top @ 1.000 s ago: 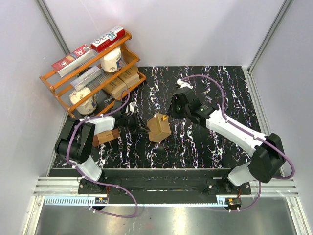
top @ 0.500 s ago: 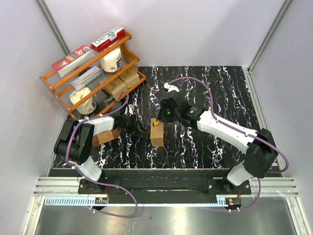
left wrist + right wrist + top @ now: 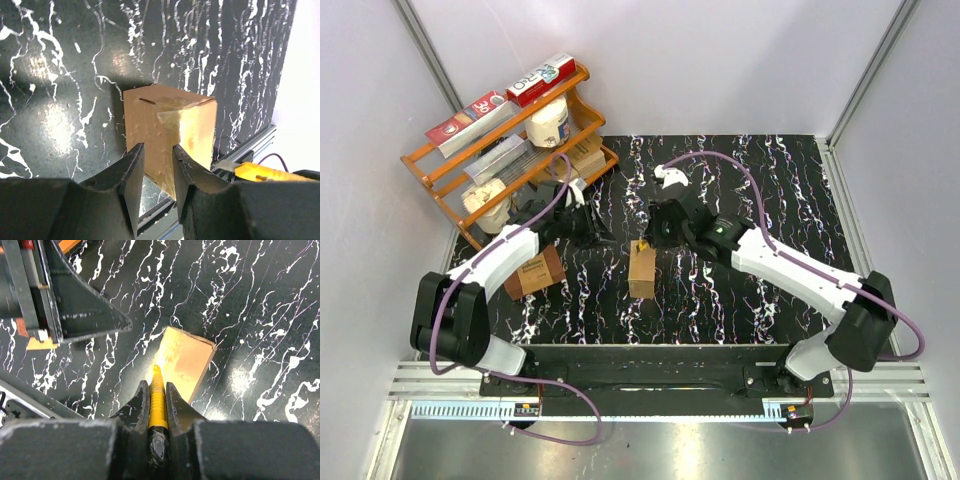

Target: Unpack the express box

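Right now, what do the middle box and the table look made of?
Box: matte light-brown cardboard, with shiny clear tape over one edge. Table: black with white veins, marble-look, maybe laminate; soft glare shows a slight sheen.

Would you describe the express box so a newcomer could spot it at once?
On the black marbled table, look mid-table, by the right gripper's yellow tool. The express box is small, plain light-brown and taped, unlike the darker labelled box to its left.
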{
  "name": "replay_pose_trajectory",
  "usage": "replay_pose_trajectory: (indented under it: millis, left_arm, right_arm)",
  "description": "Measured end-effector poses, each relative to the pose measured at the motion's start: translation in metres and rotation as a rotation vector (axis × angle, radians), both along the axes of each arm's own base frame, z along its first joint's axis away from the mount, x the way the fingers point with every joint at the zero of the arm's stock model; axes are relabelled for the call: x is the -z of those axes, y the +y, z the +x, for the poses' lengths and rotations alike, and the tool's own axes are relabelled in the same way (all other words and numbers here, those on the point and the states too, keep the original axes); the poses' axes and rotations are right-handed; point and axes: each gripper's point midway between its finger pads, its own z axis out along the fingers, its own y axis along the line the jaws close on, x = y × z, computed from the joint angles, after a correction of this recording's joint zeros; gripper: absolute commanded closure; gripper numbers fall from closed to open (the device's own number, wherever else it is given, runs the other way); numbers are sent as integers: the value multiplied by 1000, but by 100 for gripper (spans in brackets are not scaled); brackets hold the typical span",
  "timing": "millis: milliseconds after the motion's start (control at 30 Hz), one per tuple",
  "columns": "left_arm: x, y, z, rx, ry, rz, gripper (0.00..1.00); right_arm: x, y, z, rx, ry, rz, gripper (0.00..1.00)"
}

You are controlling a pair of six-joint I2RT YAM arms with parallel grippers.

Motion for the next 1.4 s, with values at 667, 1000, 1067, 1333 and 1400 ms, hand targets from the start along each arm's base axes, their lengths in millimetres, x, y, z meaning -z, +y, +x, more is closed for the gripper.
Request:
replay_pose_trajectory:
  millis: [667, 1000, 1067, 1333, 1400]
  left_arm:
    - [-57, -36, 58, 95, -235, -72, 35]
    - [-10, -55, 52, 171, -94, -111, 25]
    - [-9, -59, 50, 189, -84, -131, 22]
    - [-17, -69, 47, 251, -126, -204, 23]
    - [-11, -67, 45, 249, -122, -203, 26]
  right_arm:
    - [59, -4, -88, -244, 103, -57, 100]
    - [75, -12, -58, -77, 33, -98, 100]
    - [74, -15, -52, -46, 13, -102, 100]
    - [72, -27, -38, 44, -13, -118, 100]
    - [74, -33, -35, 64, -9, -127, 100]
